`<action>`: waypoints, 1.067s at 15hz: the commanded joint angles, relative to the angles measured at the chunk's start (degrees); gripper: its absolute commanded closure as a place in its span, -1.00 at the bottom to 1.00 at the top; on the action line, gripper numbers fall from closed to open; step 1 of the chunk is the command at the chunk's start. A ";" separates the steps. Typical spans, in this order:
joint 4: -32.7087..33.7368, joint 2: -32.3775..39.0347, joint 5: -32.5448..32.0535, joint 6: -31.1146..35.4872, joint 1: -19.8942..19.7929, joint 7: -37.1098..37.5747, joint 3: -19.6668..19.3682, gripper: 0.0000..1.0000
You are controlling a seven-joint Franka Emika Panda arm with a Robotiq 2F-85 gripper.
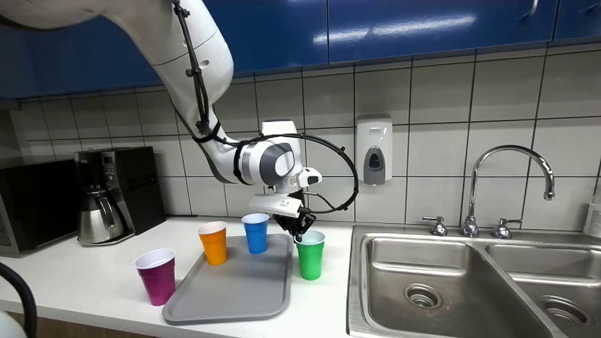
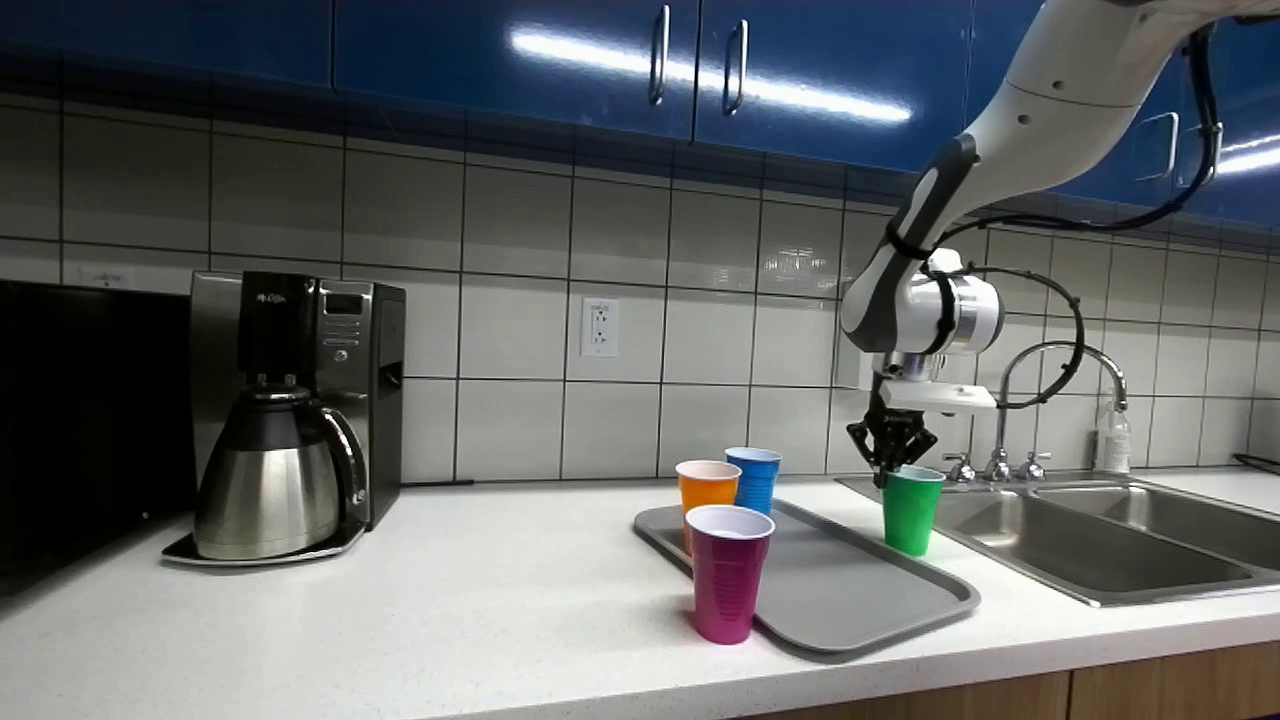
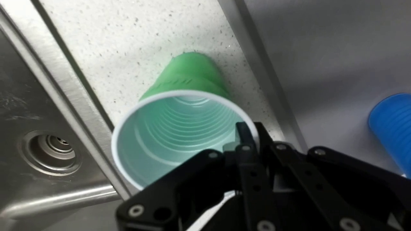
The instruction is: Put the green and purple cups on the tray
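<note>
Gripper closed hard, green plastic cup pinched on its tray-facing side — grey tray, likely wanted next, seen at the gripper's eight o'clock in an exterior view.

I see room above the front half of the tray. The blue cup and orange cup crowd its back half, the purple cup guards a front corner, and the green cup, gripper clamped on its rim, narrows the gap beside the sink.
</note>
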 commanded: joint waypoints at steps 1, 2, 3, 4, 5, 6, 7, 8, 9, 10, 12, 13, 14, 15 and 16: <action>1.05 -0.43 -2.47 -0.53 -1.53 0.95 1.03 0.99; 0.79 -1.20 -3.06 -0.72 -1.65 0.35 1.09 0.97; 0.43 -1.98 -3.27 -0.85 -1.83 -0.39 1.31 0.97; -0.03 -2.83 -3.42 -0.95 -1.98 -1.11 1.52 0.97; -0.49 -3.63 -3.79 -0.92 -2.02 -1.74 1.65 0.97; -1.07 -4.49 -4.34 -0.70 -1.99 -2.31 1.72 0.97; -1.40 -5.19 -4.49 -0.71 -2.07 -2.94 1.92 0.97; -1.97 -6.09 -4.94 -0.70 -2.05 -3.57 2.01 0.97; -2.36 -6.86 -4.92 -0.79 -2.15 -4.46 2.24 0.97; -3.12 -8.05 -4.22 -0.93 -2.40 -5.80 2.72 0.97; -4.63 -10.04 -3.40 -0.97 -2.67 -8.09 3.34 0.97; -5.50 -11.00 -3.34 -0.88 -2.67 -8.97 3.52 0.97; -6.61 -12.14 -3.07 -0.95 -2.70 -10.25 3.75 0.97; -7.61 -13.12 -2.98 -1.08 -2.64 -11.23 3.90 0.97; -8.83 -14.14 -3.07 -0.90 -2.50 -12.09 3.95 0.97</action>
